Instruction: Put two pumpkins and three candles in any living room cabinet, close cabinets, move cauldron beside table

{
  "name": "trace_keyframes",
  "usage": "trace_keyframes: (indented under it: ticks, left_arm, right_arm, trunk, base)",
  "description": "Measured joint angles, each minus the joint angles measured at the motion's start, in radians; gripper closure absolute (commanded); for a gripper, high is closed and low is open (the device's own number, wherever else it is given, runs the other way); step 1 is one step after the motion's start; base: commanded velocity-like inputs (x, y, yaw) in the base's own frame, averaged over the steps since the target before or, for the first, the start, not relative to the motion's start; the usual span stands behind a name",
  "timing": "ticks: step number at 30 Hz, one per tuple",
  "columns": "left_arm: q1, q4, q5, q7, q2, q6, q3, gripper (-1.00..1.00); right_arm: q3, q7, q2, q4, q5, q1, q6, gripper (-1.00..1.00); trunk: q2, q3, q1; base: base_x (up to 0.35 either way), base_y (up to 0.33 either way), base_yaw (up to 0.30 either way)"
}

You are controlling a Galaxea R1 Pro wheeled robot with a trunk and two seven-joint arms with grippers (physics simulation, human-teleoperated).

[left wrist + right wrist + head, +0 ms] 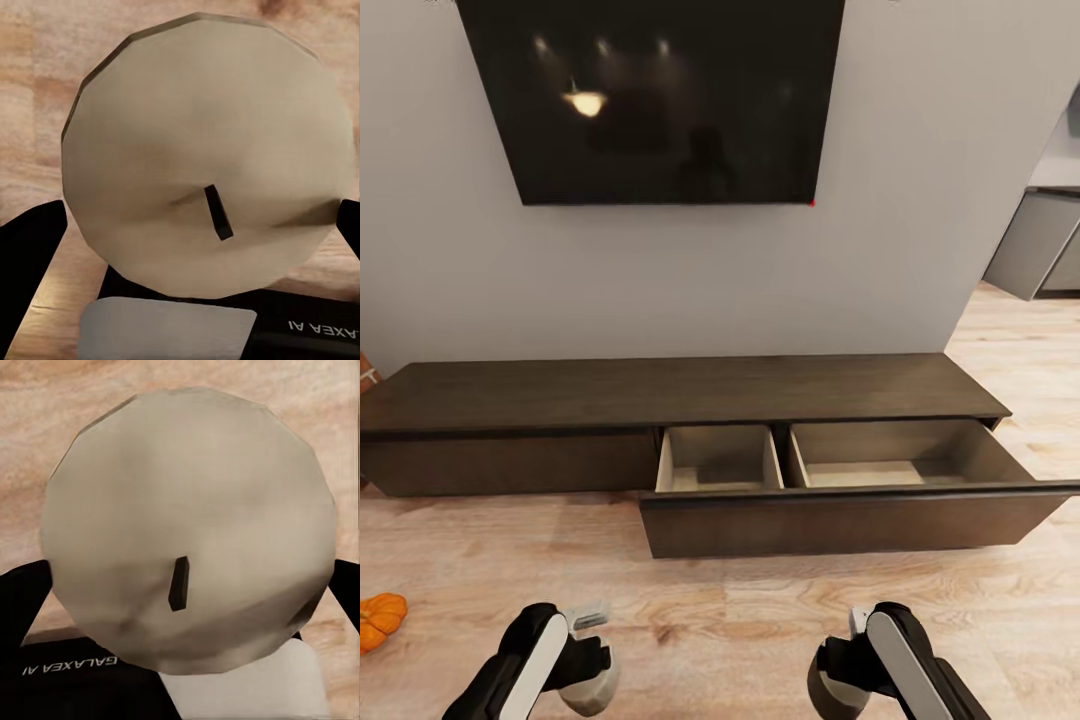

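candle between left fingers

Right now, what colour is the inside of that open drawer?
Pale beige inside the open drawer, against the cabinet's dark brown wood; the head view shows it best.

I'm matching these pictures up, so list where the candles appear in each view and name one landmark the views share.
Head view: left candle and right candle at the bottom edge, towards the left and right.
Left wrist view: left candle large at centre, between the dark fingers.
Right wrist view: right candle large at centre.
Shared landmark: the pale wood floor behind the candles.
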Motion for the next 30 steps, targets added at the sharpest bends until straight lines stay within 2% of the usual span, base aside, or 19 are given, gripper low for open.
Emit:
trace_keyframes:
  ticks: [4,7,27,30]
  left_arm:
    - [0.000,0.018,-0.003,-0.001,-0.001,-0.001,0.002,1.00]
    - [0.000,0.020,-0.003,-0.001,-0.003,-0.002,0.001,1.00]
    - [0.000,0.020,0.001,-0.004,-0.007,0.001,0.000,1.00]
    - [0.000,0.020,0.000,-0.004,-0.008,0.000,-0.003,1.00]
  right_arm:
    - [0.000,0.000,0.001,0.020,-0.001,0.002,-0.078,1.00]
    - [0.000,0.001,0.001,0.024,-0.005,0.002,-0.105,1.00]
    - [0.003,0.012,0.012,0.080,-0.012,0.000,-0.111,1.00]
    - [0.004,0.014,0.013,0.123,-0.008,0.000,-0.107,1.00]
  trunk:
    - [0.028,0.012,-0.015]
    - [0.049,0.021,-0.027]
    - [0.189,0.084,-0.104]
    - [0.210,0.093,-0.115]
  base:
    - [0.000,0.000,0.000]
    - [0.000,0.000,0.000]
    - [0.000,0.000,0.000]
    - [0.000,0.000,0.000]
